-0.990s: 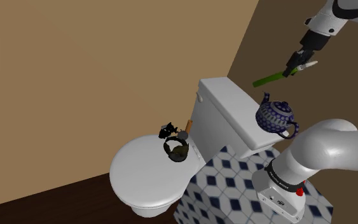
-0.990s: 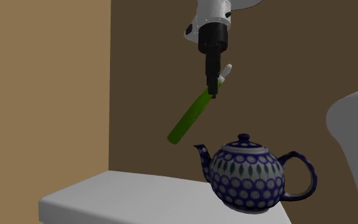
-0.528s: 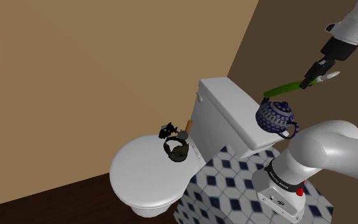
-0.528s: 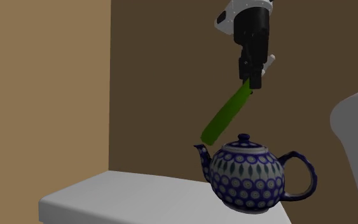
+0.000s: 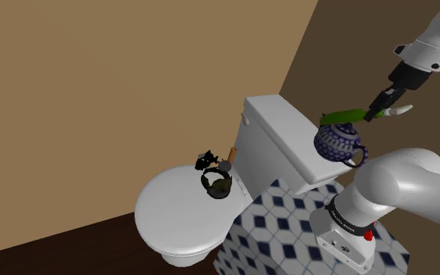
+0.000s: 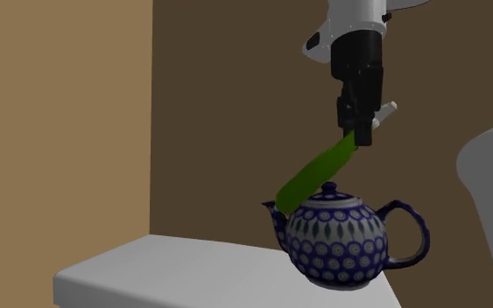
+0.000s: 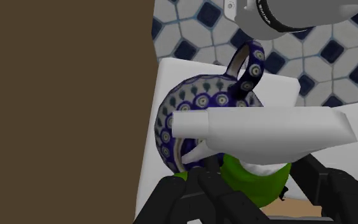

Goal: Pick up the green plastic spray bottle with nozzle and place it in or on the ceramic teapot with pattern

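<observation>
White arm (image 6: 355, 16) up high w/ black end effector (image 6: 363, 136) tilted down, clamped on green bottle (image 6: 314, 173).

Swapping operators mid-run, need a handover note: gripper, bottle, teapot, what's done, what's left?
Gripper: shut on the green spray bottle near its white nozzle end; the bottle hangs aslant.
Bottle: its lower end sits at the top of the blue patterned teapot, on the spout side of the lid knob; looks like contact.
Teapot: upright on the white toilet tank lid.
Done: pickup, and the bottle is over the teapot.
Left: settle the bottle on the teapot, open, back away.
</observation>
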